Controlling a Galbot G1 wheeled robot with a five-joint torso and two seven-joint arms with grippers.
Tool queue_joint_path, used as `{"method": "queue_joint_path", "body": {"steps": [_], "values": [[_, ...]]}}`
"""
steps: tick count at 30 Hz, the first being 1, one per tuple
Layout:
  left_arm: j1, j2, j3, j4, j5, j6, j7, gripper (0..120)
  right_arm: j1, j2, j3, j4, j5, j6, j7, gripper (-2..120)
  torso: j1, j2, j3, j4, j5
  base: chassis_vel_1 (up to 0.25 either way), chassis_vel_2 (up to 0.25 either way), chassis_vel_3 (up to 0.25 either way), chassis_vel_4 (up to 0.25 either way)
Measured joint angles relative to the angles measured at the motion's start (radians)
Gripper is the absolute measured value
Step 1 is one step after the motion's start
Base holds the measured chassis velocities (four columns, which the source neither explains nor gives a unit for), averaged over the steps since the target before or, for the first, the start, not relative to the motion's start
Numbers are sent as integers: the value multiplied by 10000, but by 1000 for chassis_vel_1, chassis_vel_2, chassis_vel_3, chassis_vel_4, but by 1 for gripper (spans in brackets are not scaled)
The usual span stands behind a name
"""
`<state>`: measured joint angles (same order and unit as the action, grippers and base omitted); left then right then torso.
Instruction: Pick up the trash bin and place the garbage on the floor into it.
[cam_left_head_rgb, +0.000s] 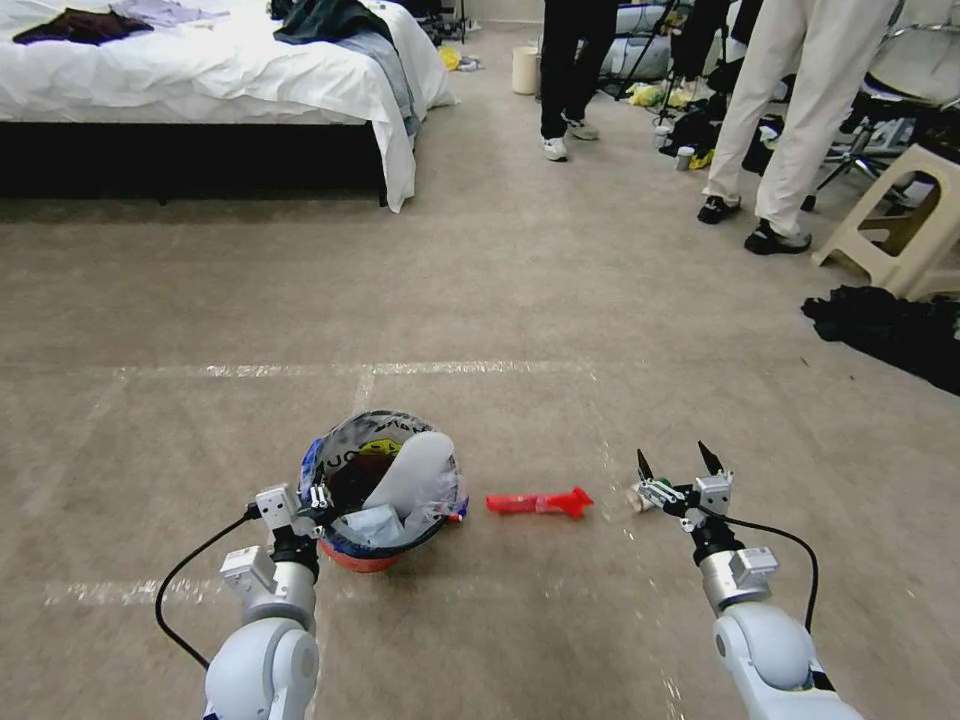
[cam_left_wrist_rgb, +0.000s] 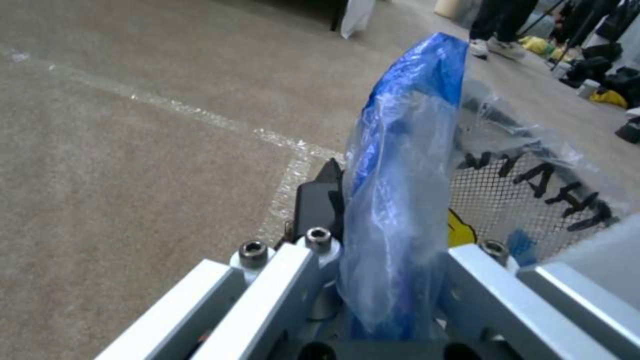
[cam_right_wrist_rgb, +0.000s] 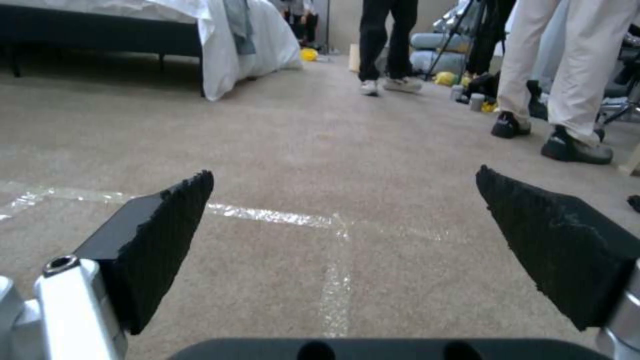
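The left end effector (cam_left_head_rgb: 318, 497) grips the trash bin (cam_left_head_rgb: 385, 490) by its rim. Right of the bin lies a red wrapper (cam_left_head_rgb: 538, 501); beyond it the right end effector (cam_left_head_rgb: 675, 462) hovers with fingers spread.

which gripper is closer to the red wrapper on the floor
Right. The right gripper hovers open just beside the red wrapper; the left gripper is across the trash bin, clamped on its rim.

Head view looks down; low wrist views share its taped carpet (cam_left_head_rgb: 480, 300).

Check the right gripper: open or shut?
Open. The right gripper has its two black fingers spread wide, bare carpet between them.
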<state>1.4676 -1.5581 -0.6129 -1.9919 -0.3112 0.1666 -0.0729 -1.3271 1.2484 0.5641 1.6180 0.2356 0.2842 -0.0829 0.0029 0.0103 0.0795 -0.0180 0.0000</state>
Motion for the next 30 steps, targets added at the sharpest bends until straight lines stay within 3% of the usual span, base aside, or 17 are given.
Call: {"method": "queue_joint_path", "body": {"steps": [9, 15, 17, 20, 23, 26, 30], "values": [[42, 15, -163, -58, -64, 23, -17, 4, 675, -360, -297, -463, 74, 40, 7, 100, -10, 1, -7, -4, 1, 24, -33, -21, 19], [41, 109, -310, -146, -245, 95, -111, 4, 1817, -1546, -753, -1186, 403, -160, -26, 100, -6, 1, -3, -1, -1, 0, 0, 0, 0], [35, 156, -375, -200, -332, 126, -138, 4, 2568, -2273, -1170, -1826, 538, -217, -289, 100, -7, 1, -4, -3, 0, 0, 0, 0, 0], [34, 174, -431, -235, -380, 135, -144, 4, 2948, -2556, -1398, -2172, 655, -235, -435, 100, -6, 1, -4, -2, 1, 0, 0, 0, 0], [62, 251, -590, -310, -513, 157, -164, 4, 4321, -3182, -2359, -3453, 941, -389, -996, 100, -5, 0, -3, -3, 2, 0, 0, 0, 0], [71, 266, -615, -318, -527, 159, -167, 4, 4597, -3262, -2510, -3697, 936, -414, -1095, 100, -5, 1, -3, -2, 3, 0, 0, 0, 0], [122, 331, -686, -369, -602, 183, -173, 4, 6707, -3473, -3573, -5685, 464, -364, -1875, 100, -5, 1, -3, -2, -1, 0, 0, 0, 0]]}}
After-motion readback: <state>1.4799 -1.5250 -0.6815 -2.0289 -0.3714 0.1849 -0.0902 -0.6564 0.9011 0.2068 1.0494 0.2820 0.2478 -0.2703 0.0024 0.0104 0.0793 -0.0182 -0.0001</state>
